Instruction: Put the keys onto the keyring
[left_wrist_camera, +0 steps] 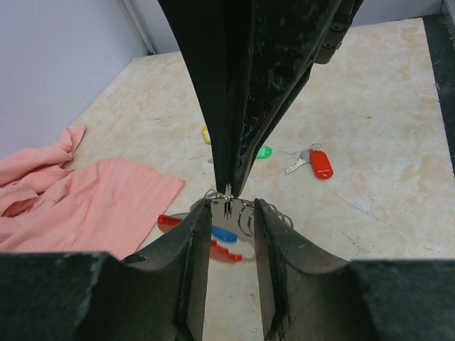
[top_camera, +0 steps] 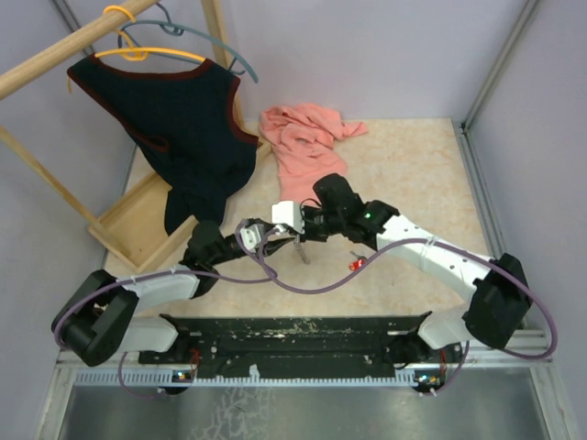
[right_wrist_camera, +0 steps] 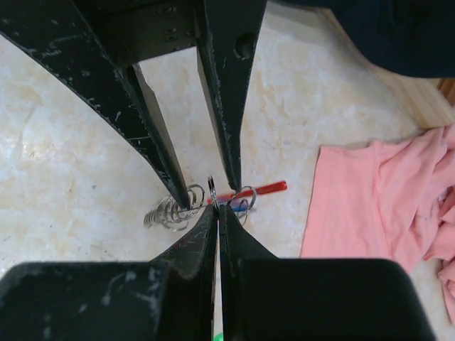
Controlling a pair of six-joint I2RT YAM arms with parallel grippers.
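Note:
The keyring (left_wrist_camera: pixel 170 221), with a red curved side and grey metal, hangs in the air from my right gripper with several small split rings (right_wrist_camera: pixel 165 213) and a blue key (left_wrist_camera: pixel 226 234). My left gripper (left_wrist_camera: pixel 231 207) is open, its fingers straddling the keyring. My right gripper (right_wrist_camera: pixel 217 207) comes in from the opposite side and is shut on one small split ring (right_wrist_camera: pixel 212 190) just above the keyring. The red key (left_wrist_camera: pixel 320 163), green key (left_wrist_camera: pixel 264 151) and yellow key (left_wrist_camera: pixel 205 133) lie loose on the table beyond. In the top view the two grippers meet at mid-table (top_camera: pixel 295 238).
A pink cloth (top_camera: pixel 303 142) lies behind the grippers, close to the keyring in the left wrist view (left_wrist_camera: pixel 85 199). A dark vest (top_camera: pixel 183 128) hangs from a wooden rack (top_camera: pixel 138 225) at the back left. Grey walls enclose the table.

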